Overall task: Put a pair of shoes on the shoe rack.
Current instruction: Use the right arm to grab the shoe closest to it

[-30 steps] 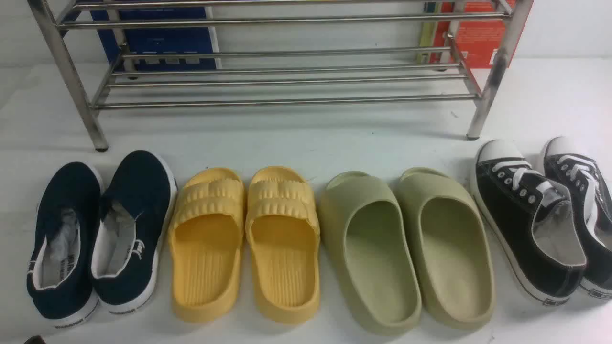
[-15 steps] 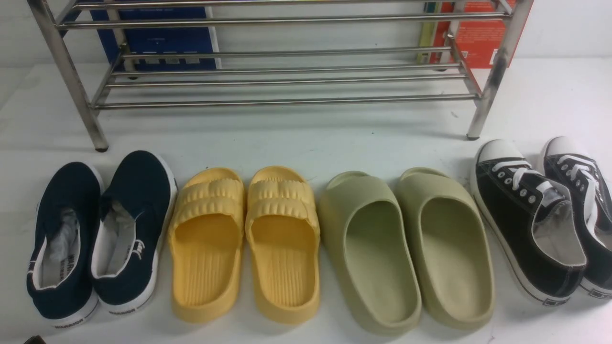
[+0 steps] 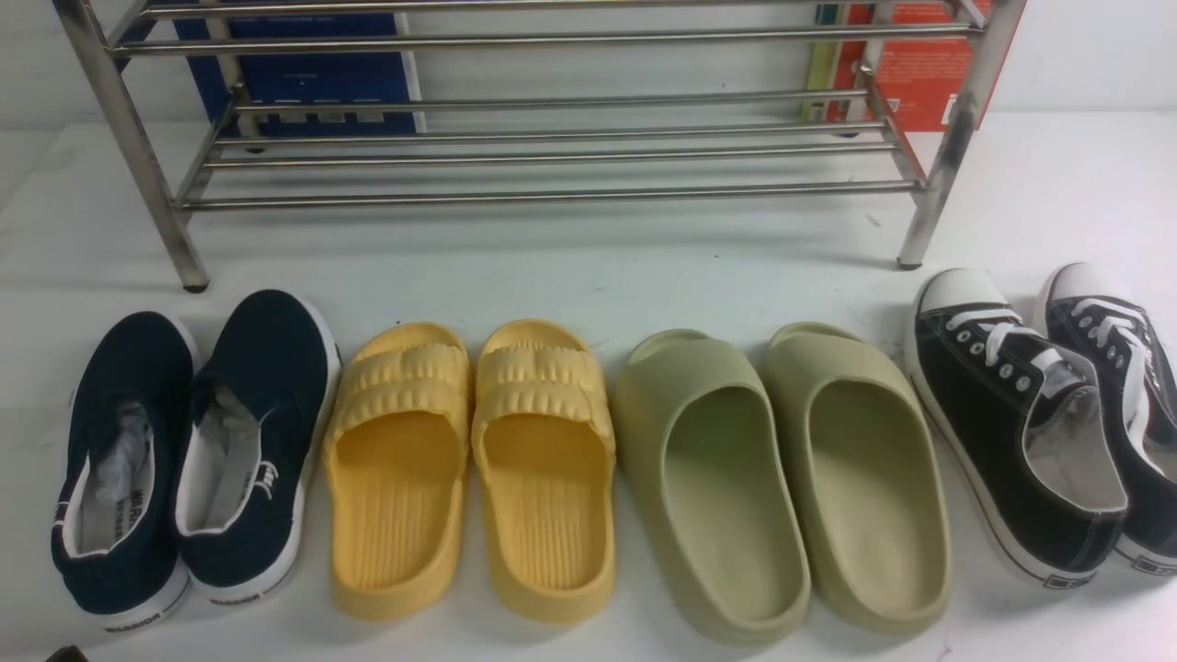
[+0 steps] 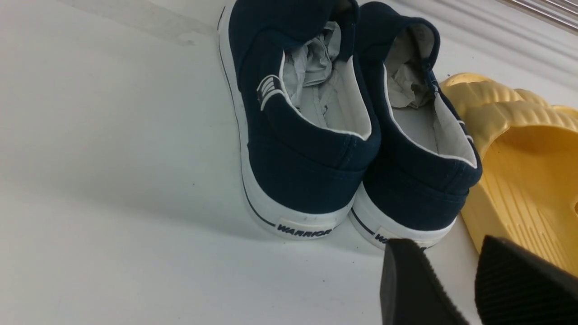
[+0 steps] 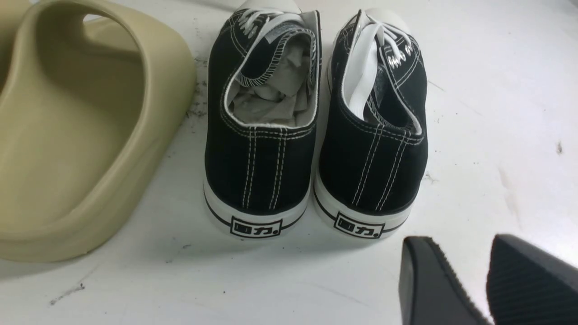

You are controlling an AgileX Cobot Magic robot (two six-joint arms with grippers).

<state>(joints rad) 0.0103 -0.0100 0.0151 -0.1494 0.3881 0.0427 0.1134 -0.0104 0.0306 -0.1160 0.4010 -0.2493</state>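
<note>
We log the steel shoe rack [image 3: 552,196] at the table's far side. The black canvas sneakers [image 5: 259,167] sit on the table at front right, heels toward our right gripper [image 5: 460,243] and long axes running away from it. Its jaws are parted and empty. The right arm is nearer. The left gripper [image 4: 445,246] is also parted and empty.

— What is the shoe rack [image 3: 552,195] made of?
— Glossy steel tube, mirror-bright. The black sneakers [image 3: 988,432] are matt canvas with white stitching, smooth white rubber toe caps [image 3: 956,287] and shiny metal eyelets [image 3: 991,359].
— And the rest?
— The navy slip-ons [image 3: 248,368] are cloth, stuffed with crumpled paper [image 4: 311,67]. The yellow slippers [image 3: 542,478] look like matt, ribbed foam plastic; the green slippers [image 3: 717,496] are smooth and matt. The white bench [image 3: 588,276] is matt and scuffed. The right fingers [image 5: 528,284] are ribbed matt black.
</note>
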